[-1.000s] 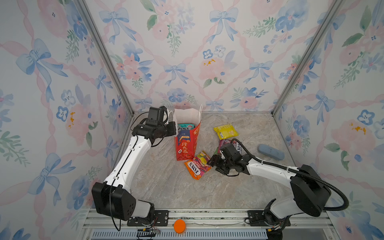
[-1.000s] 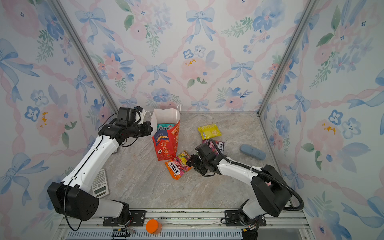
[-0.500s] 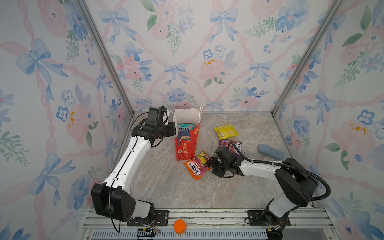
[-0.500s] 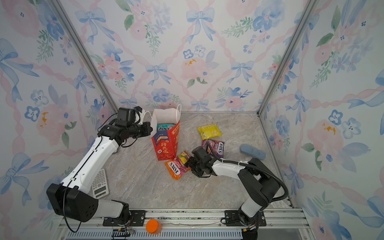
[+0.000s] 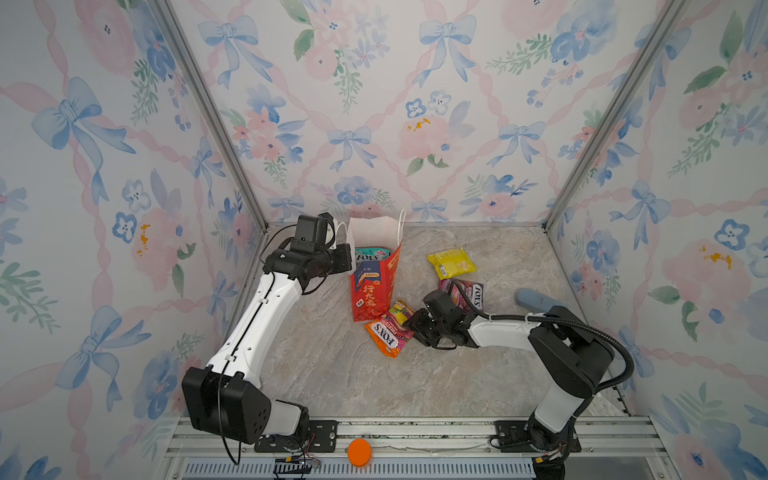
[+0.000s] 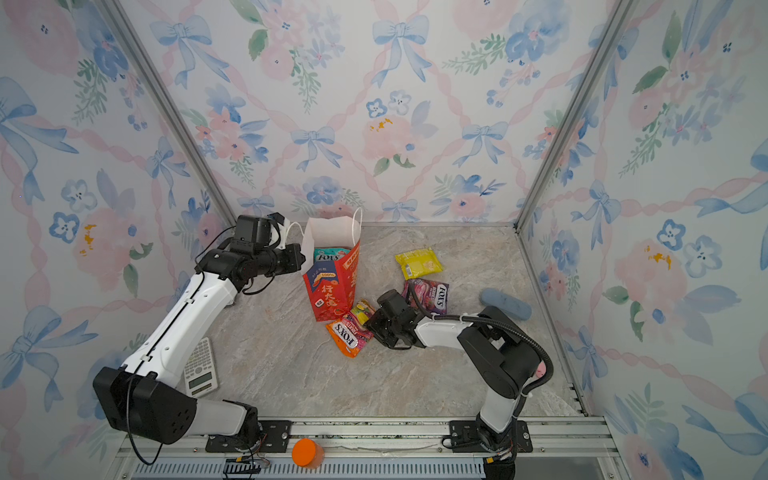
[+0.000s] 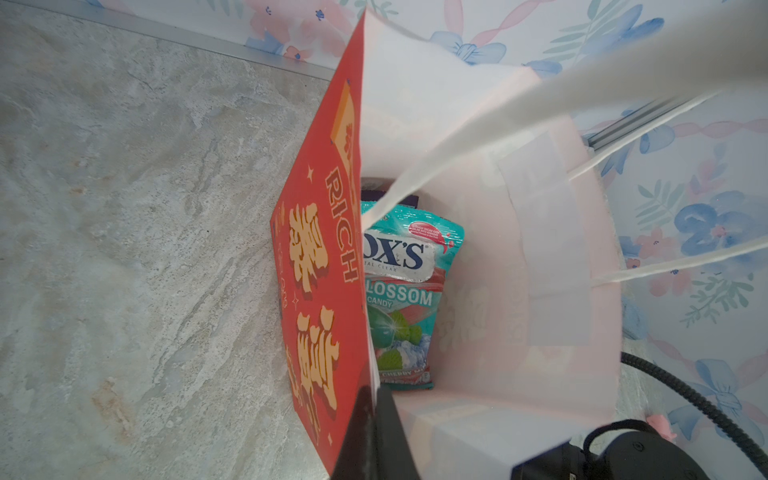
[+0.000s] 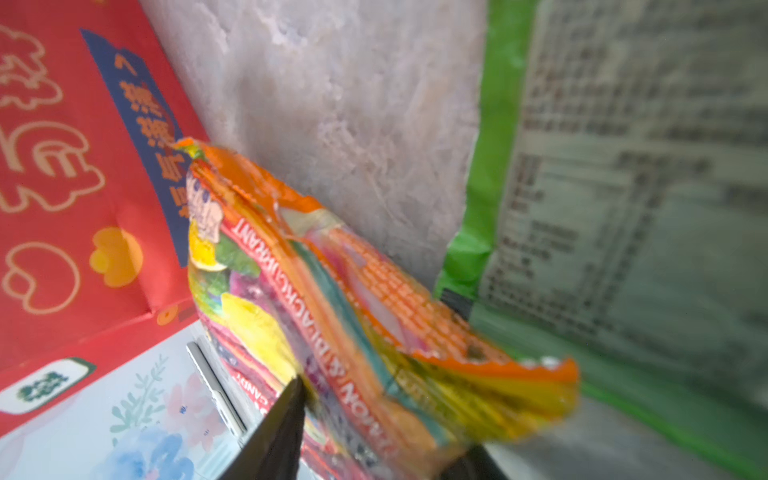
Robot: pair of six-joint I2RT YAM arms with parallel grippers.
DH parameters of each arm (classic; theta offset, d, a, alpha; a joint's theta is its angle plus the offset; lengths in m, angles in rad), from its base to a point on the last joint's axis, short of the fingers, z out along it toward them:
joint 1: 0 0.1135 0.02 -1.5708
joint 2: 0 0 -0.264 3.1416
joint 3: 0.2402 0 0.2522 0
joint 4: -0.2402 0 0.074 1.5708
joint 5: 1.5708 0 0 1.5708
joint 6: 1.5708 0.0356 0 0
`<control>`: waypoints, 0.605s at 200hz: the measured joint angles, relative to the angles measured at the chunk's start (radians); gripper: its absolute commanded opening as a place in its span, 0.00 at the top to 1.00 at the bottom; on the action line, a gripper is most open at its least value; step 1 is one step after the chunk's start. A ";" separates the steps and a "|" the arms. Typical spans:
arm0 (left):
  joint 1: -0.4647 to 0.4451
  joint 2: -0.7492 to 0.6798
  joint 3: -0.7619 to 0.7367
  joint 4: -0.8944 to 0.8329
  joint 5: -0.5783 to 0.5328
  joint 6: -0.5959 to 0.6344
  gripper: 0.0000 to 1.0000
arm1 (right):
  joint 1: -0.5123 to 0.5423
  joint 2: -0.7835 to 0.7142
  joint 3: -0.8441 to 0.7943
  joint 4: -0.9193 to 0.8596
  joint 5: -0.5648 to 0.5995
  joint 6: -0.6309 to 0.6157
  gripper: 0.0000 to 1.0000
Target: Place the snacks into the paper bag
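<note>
**Orange pkt at the bag's foot, R claw on its end**

The paper bag (image 5: 372, 291) stands upright w/ its mouth open. L gripper (image 7: 376, 411) is clamped tight on the bag's rim, the wall's edge nipped btwn its fingers, which props the mouth open. Inside the bag a teal pkt (image 7: 399, 291) leans against the red wall. Something dark sits behind it, too hidden to name.

Orange pkt (image 5: 388, 332) lies on the table (image 5: 332, 374) right at the bag's foot, on the side toward the arm bases. R gripper (image 5: 412, 325) is at the pkt end close by the bag. In the right wrist view the jaws stand partly apart w/ the crumpled pkt end btwn them. Firm pinch or only straddling: can't tell. A green-edged pkt (image 8: 623, 208), back side up, lies just beside it. Yellow pkt (image 5: 451, 262) and purple pkt (image 5: 467, 291) lie well apart from the bag, on the R arm's side.

Handling, as I judge it: the pkts are light and soft, and the glossy, crinkly film is prob. slippery. Loose sweets inside would shift, so a grip on the fat belly could squirt out. Better hold is the flat sealed end seam, taken deep in the jaws, so the pkt hangs long-ways and goes into the bag narrow end first. The bag is thin paper and should tip easily, so the L hold on the rim matters. Don't clip the bag's near wall going in.
</note>
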 measured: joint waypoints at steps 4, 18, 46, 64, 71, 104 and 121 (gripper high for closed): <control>0.000 0.000 0.000 0.000 0.000 0.000 1.00 | 0.000 0.003 0.000 0.001 0.000 -0.004 0.74; 0.000 0.000 0.000 0.000 0.000 0.000 1.00 | 0.000 0.008 0.001 0.012 0.000 0.000 0.85; 0.001 0.000 0.000 0.000 0.000 0.000 1.00 | 0.001 0.006 0.011 0.006 0.011 -0.037 0.99; 0.001 0.000 0.000 0.000 0.000 0.000 1.00 | 0.006 -0.007 0.027 -0.038 0.037 -0.079 1.00; 0.001 0.000 0.000 0.000 0.000 0.000 1.00 | 0.006 -0.019 0.033 -0.061 0.051 -0.099 1.00; 0.001 0.000 0.000 0.000 0.000 0.000 1.00 | 0.006 -0.100 0.050 -0.177 0.111 -0.193 1.00; 0.001 0.000 0.000 0.000 0.000 0.000 1.00 | 0.006 -0.150 0.057 -0.228 0.136 -0.237 1.00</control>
